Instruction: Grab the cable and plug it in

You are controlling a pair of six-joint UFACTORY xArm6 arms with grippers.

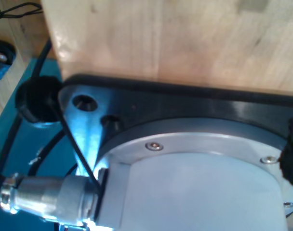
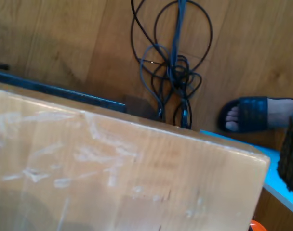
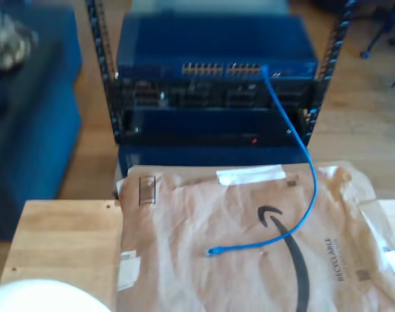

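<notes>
The cable (image 3: 300, 156) runs from the rack (image 3: 217, 71) to the paper (image 3: 249, 247); neither pincer's state can be told.

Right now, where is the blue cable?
In the exterior view, the blue cable has one end in the rack and its loose plug on the brown paper.

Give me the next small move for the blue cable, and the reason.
Probably bring a gripper down over the cable's free plug. The cable already runs from a port on the rack switch to the brown paper, where that loose end lies ungrasped.
</notes>
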